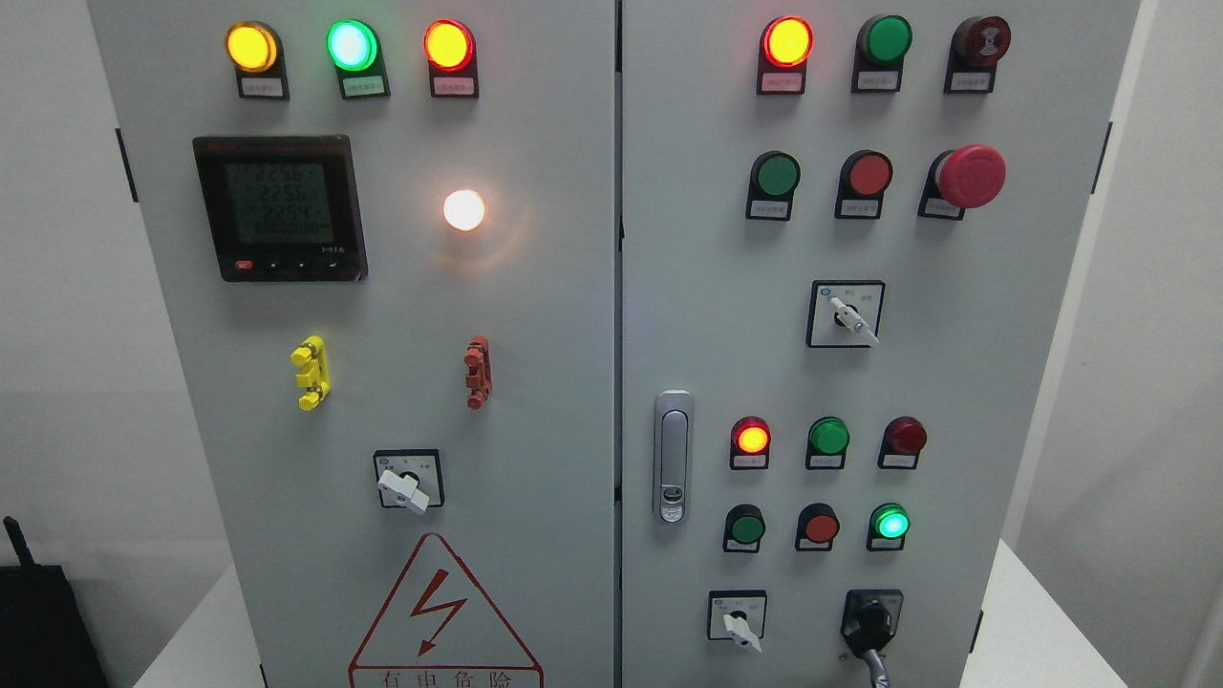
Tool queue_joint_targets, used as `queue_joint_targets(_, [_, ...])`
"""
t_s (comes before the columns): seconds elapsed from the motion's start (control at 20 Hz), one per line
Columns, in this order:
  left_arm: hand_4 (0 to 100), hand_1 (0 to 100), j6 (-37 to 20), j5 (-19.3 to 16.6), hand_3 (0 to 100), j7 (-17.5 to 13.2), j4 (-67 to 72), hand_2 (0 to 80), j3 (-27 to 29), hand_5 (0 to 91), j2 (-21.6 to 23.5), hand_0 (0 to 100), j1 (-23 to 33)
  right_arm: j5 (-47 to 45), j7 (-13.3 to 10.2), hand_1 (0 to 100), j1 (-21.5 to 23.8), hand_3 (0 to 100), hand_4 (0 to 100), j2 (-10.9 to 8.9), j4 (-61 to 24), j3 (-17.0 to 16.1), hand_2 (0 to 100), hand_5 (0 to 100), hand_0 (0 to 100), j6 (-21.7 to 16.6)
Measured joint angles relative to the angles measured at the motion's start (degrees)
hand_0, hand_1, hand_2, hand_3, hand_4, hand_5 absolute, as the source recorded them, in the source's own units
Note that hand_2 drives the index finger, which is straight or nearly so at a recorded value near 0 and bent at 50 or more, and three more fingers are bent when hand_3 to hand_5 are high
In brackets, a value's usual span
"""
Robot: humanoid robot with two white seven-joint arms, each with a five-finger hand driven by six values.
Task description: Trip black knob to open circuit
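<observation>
A grey electrical cabinet with two doors fills the head view. The black knob (869, 621) sits at the lower right of the right door (955, 382), on a black square plate, with its handle pointing down and slightly right. To its left is a white selector switch (739, 626). Neither robot hand shows anywhere in the picture.
Lit indicator lamps and push buttons cover both doors, with a red mushroom stop button (970, 176) at the upper right. A metal door latch (673, 456) sits by the centre seam. The left door (535, 382) bears a meter (280, 206) and a white selector (404, 489).
</observation>
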Motion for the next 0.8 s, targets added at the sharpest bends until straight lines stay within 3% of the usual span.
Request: queue_joint_targets(0.8, [0,39,0.0,0.0,0,0.0,0.0,0.0,0.0,0.0,0.0,12,0.0,-0.28,0.0,97,0.0,100,100,-0.26,-0.02,-0.18,0,94,95,0.0])
